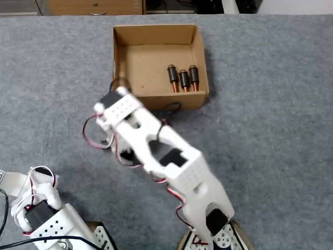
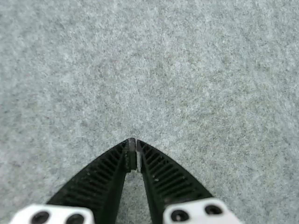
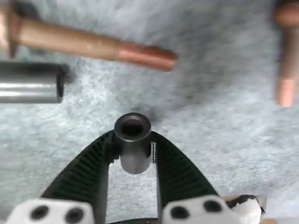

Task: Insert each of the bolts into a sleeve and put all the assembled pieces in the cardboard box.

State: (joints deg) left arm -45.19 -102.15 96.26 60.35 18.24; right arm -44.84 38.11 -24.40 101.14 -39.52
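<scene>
A grey carpeted counter (image 1: pixel 270 130) carries an open brown cardboard box (image 1: pixel 161 100) at its far side. Three dark sleeves with copper bolts in them (image 1: pixel 183 78) lie in its near right corner. The white right arm (image 1: pixel 156 140) stretches to the box's near left corner.

Over bare carpet, the left claw (image 2: pixel 132 149) is pressed together.

The right claw (image 3: pixel 133 151) pinches a short dark metal sleeve (image 3: pixel 133 128). Past it lie a long copper bolt (image 3: pixel 93 44), another dark sleeve (image 3: pixel 30 83) and a second copper bolt (image 3: pixel 287 70).
</scene>
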